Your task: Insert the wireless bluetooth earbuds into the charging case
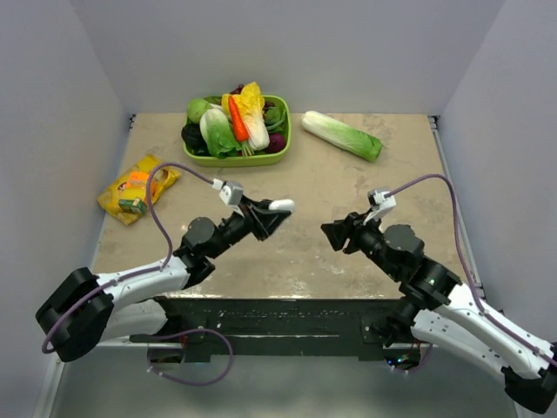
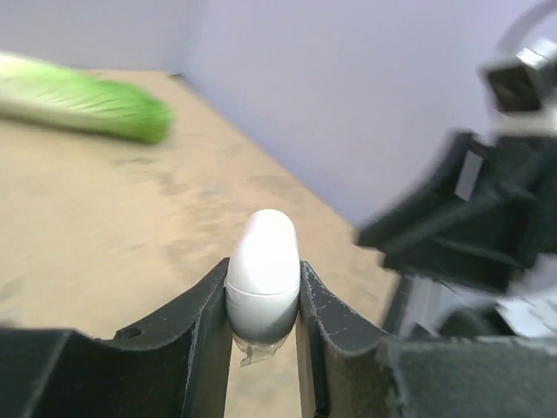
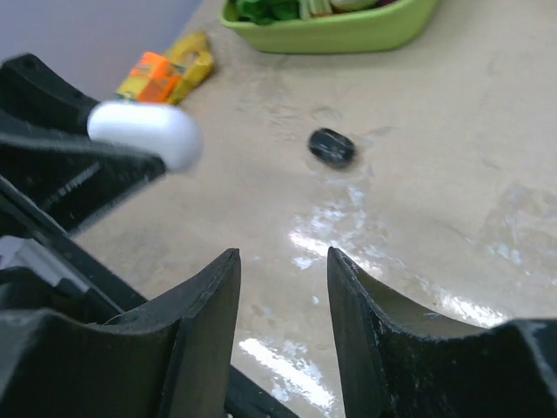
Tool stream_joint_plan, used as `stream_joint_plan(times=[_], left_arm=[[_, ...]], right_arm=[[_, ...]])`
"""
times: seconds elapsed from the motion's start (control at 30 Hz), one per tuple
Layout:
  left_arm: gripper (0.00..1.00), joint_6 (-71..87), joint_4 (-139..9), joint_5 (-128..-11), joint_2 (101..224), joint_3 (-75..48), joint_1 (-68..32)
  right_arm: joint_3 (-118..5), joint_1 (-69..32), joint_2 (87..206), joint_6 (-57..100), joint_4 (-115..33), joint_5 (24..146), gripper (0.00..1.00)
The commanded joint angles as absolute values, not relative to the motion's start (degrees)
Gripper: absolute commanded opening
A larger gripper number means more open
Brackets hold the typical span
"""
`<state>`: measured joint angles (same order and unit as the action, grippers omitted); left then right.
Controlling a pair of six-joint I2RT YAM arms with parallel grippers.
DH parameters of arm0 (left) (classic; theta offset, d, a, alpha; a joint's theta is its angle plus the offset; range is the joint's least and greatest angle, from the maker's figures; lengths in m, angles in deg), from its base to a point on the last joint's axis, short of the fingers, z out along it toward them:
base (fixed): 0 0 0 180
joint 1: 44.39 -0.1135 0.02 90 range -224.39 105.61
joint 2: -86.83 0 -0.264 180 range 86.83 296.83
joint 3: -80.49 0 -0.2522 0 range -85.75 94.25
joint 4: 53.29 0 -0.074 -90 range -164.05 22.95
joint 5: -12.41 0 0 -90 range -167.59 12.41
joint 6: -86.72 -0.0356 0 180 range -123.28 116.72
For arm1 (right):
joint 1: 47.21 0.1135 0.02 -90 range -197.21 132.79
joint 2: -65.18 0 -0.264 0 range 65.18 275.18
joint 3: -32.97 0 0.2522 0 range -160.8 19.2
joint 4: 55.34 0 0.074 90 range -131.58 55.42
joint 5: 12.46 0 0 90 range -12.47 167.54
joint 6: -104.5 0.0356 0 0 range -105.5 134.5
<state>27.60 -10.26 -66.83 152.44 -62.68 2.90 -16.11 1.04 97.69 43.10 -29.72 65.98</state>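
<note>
The charging case [image 1: 280,206] is a white pill shape with its lid closed, held above the table. My left gripper [image 1: 271,214] is shut on its lower half, and the rounded end sticks out past the fingertips. In the left wrist view the case [image 2: 263,266] sits squeezed between both dark fingers of the left gripper [image 2: 263,280]. My right gripper [image 1: 332,233] faces it from the right, a short gap away. In the right wrist view the right gripper [image 3: 283,261] stands open with nothing between its fingers, and the case [image 3: 148,132] is to its upper left. The earbuds are out of view.
A small black oval object [image 3: 332,146] lies on the table beyond my right fingers. At the back stands a green basket [image 1: 235,160] of vegetables, with a napa cabbage [image 1: 341,135] to its right. A yellow snack bag [image 1: 137,187] lies at the left.
</note>
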Motion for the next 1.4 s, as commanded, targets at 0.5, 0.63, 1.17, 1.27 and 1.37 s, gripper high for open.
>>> stream_joint_plan(times=[0.5,0.63,1.17,1.27,1.37], left_arm=[[0.00,39.26,-40.42,-77.86,177.09,-51.56,-19.51],[0.02,39.87,-40.51,-76.63,181.22,-50.15,-19.69],[0.64,40.49,-49.47,-82.95,171.94,-57.25,-20.04],[1.00,40.49,-52.37,-85.94,165.53,-58.85,-20.39],[1.00,40.06,-56.59,-88.31,158.85,-58.68,-20.48]], right_arm=[[-6.37,1.04,108.86,46.84,-37.37,69.01,0.46],[-6.55,1.04,106.84,45.97,-35.70,68.83,0.48],[-8.66,1.04,104.29,45.26,-31.39,68.30,0.50],[-8.57,1.04,104.11,45.26,-31.30,68.40,0.50],[-9.27,1.04,104.46,45.17,-30.42,67.87,0.50]])
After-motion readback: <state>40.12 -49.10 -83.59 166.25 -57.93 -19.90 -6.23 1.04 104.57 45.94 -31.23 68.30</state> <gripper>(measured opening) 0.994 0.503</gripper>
